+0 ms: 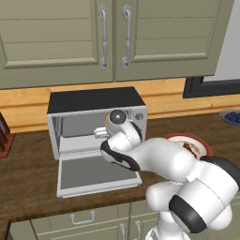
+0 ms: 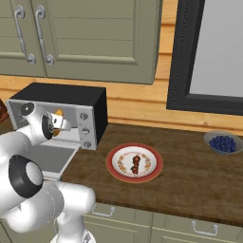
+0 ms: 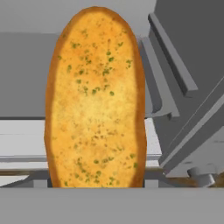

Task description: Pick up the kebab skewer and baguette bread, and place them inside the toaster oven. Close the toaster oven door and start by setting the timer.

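The toaster oven (image 1: 93, 101) (image 2: 71, 98) stands on the counter with its door (image 1: 96, 173) (image 2: 50, 159) dropped flat open. My gripper (image 1: 100, 133) (image 2: 61, 124) reaches into the oven's mouth, shut on the golden baguette bread (image 3: 95, 100) (image 2: 58, 113). In the hand view the bread stands upright close in front of the camera, with the grey oven walls and rack behind it; the fingertips are hidden. The kebab skewer (image 2: 135, 163) lies on a red-rimmed plate (image 2: 115, 172) (image 1: 206, 149) to the right of the oven, apart from the gripper.
A bowl of blueberries (image 2: 221, 142) (image 1: 231, 117) sits at the far right of the counter. Upper cabinets (image 1: 103, 37) hang above the oven. A dark-framed window (image 2: 190, 57) is on the right wall. The oven's knob column (image 2: 85, 129) faces the plate side.
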{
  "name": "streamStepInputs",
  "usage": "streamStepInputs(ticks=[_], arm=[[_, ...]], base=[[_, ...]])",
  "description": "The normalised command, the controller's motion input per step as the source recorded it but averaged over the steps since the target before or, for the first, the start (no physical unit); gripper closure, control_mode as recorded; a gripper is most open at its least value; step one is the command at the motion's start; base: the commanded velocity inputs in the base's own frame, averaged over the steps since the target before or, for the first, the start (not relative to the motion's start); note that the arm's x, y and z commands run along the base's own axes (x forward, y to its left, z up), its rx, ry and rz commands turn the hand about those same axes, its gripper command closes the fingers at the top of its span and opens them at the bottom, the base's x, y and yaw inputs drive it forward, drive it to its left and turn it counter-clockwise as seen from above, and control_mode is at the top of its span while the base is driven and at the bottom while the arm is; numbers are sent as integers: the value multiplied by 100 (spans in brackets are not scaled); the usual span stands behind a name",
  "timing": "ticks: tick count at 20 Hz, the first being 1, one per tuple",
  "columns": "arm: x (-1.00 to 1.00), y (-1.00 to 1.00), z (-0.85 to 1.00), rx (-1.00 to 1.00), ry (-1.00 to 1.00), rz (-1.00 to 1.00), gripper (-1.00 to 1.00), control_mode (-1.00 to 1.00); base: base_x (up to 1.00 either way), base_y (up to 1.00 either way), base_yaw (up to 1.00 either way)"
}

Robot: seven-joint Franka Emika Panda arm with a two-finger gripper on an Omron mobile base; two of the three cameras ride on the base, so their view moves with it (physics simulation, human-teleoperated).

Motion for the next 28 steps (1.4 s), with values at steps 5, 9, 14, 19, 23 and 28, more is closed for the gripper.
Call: streamStepInputs(ticks=[5, 9, 14, 19, 23, 28], arm=[[28, 2, 0, 0, 4, 0, 100, -100], [22, 14, 0, 0, -3, 0, 100, -100], [23, 16, -6, 0, -8, 0, 100, -100], [46, 2, -8, 0, -6, 0, 100, -100], [37, 0, -1, 0, 0, 0, 100, -100], [23, 0, -21, 0, -5, 0, 100, -100]], base=[[0, 0, 0], [0, 0, 0], [0, 0, 0], [0, 0, 0], [0, 0, 0], [0, 0, 0]])
